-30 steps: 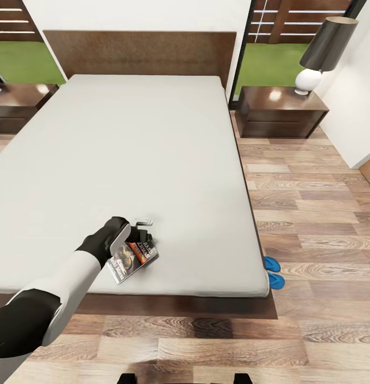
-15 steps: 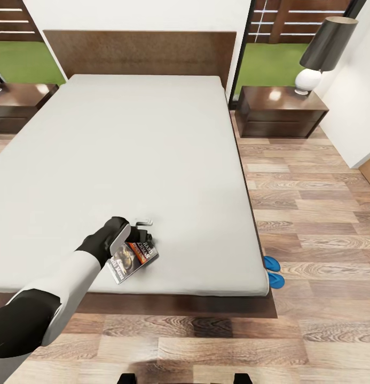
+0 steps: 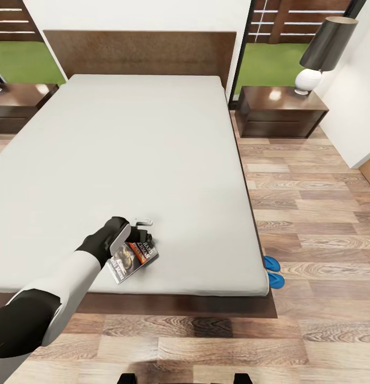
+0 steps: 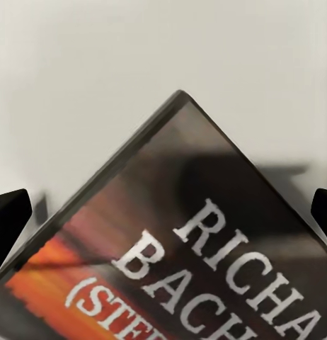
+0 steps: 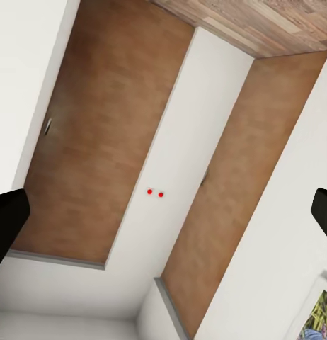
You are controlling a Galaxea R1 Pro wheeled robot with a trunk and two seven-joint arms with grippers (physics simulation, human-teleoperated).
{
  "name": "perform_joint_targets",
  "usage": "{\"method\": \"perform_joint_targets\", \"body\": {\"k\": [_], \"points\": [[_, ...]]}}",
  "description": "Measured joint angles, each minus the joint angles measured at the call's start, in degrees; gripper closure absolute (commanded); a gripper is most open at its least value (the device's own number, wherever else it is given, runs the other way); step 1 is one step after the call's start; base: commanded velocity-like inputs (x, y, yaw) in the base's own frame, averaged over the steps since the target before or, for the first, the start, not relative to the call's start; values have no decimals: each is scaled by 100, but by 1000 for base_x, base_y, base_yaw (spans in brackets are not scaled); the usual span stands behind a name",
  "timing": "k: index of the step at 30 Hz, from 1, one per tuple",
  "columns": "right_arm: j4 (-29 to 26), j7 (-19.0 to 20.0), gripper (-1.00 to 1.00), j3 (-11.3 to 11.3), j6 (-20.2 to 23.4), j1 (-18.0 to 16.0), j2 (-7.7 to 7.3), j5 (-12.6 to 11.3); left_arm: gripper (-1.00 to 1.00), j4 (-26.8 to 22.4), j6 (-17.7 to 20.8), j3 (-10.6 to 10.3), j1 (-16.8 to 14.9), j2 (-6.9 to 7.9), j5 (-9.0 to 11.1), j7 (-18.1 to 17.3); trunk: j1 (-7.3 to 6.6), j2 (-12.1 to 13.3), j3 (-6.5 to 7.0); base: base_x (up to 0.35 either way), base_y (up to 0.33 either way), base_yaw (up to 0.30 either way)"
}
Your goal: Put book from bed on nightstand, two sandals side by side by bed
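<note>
The book [image 3: 132, 260] lies on the light-grey bed [image 3: 142, 149] near its foot edge, orange band and white lettering up. My left gripper [image 3: 144, 226] hovers just over the book's far end. In the left wrist view the book [image 4: 192, 262] fills the space between the two dark fingertips [image 4: 8, 219], which stand wide apart, so the left gripper [image 4: 163, 219] is open. Two blue sandals [image 3: 271, 263] [image 3: 276, 280] lie on the floor by the bed's right foot corner, partly tucked under the mattress edge. My right gripper [image 5: 163, 219] is open and empty, facing brown panels and white walls.
A dark nightstand [image 3: 281, 109] with a white lamp [image 3: 323, 50] stands right of the headboard. A second nightstand [image 3: 16, 101] stands at the left. Wood-plank floor [image 3: 323, 213] runs along the bed's right side, with a white wall at far right.
</note>
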Motion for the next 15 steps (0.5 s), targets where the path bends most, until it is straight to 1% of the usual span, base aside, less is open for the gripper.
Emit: {"method": "perform_joint_targets", "body": {"k": [15], "points": [[0,0,-100,0,0,0,0,24,-100,0,-1,3,0,-1,-4,1,0,0,0,-45,0,0]]}}
